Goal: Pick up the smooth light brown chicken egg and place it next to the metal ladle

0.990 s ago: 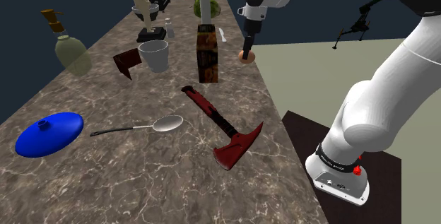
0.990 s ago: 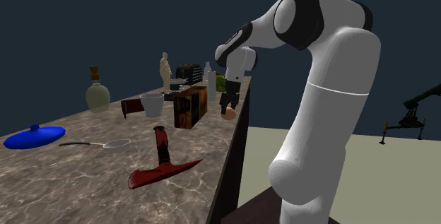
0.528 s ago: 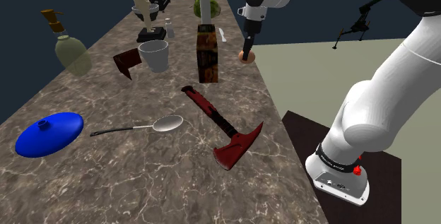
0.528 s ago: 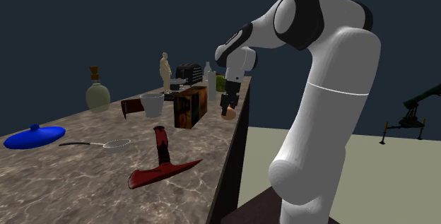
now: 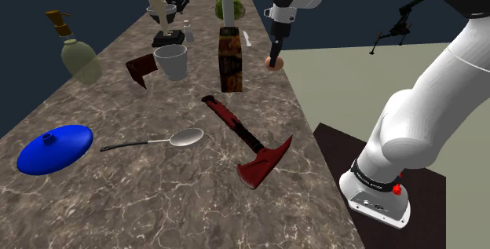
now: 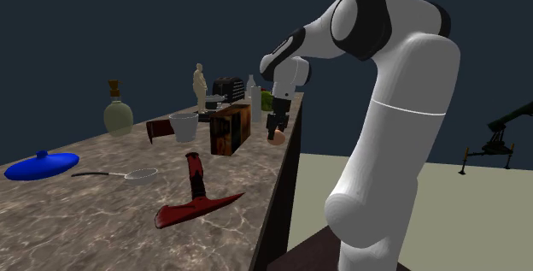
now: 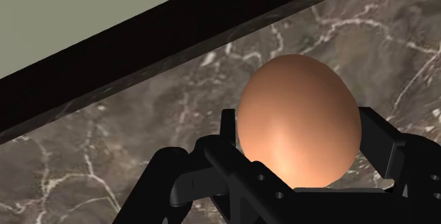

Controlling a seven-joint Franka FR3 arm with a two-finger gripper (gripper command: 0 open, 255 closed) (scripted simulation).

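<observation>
One fragile item here: the tan egg [image 5: 275,64]. Reading the shoulder view left to right: a blue lid [image 5: 53,148], then the ladle [image 5: 153,141] lying flat on the marble counter [image 5: 157,200], its bowl toward a red axe [image 5: 245,139]. Next comes a dark box [image 5: 228,63] standing upright. Right of the box is the egg, near the counter's right edge and well apart from the ladle. The gripper [image 5: 276,55] sits directly over it, clamped on it from both sides. In the wrist view the black fingers [image 7: 378,141] press against its flanks around the widest part, and the rounded end pokes out past the tips. Can't tell if the egg touches the marble or sits just off it. My read: light, rigid, thin shell, smooth enough to slip. It wants a mild squeeze across the middle, roughly where it's gripped, no hard clamp, slow travel, soft set-down beside the ladle. Furthest right is the arm [image 5: 440,90]: it rises from its base, folds over high, and reaches across to the counter edge, with the wrist pointing the hand almost straight down.
</observation>
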